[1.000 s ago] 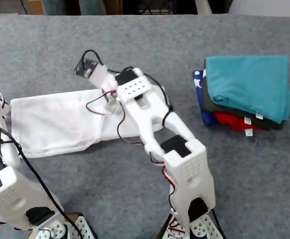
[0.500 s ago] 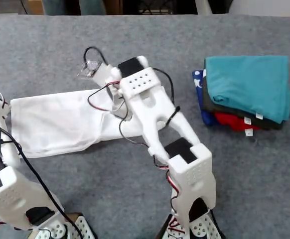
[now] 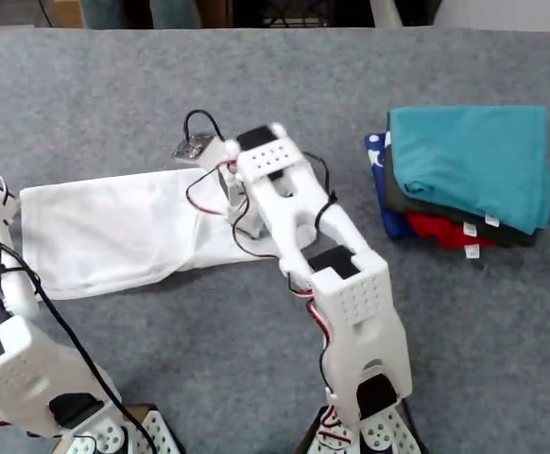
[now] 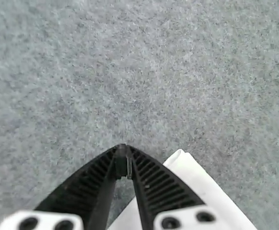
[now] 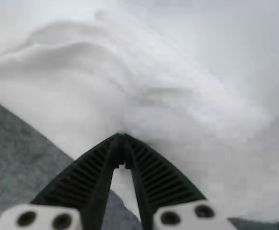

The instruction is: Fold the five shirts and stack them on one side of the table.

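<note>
Mid-frame, the right gripper (image 5: 121, 143) points down, pinched on the flat white cloth shirt (image 3: 114, 232); the left gripper (image 4: 122, 160) sits closed at the left edge.

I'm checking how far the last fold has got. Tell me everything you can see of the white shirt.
The white shirt is plain, soft-looking cloth, lying flat along the grey table, left of the folded stack. Its right end is rumpled beneath the right gripper, whose shut tips meet on the cloth; a pinch can't be confirmed.
</note>
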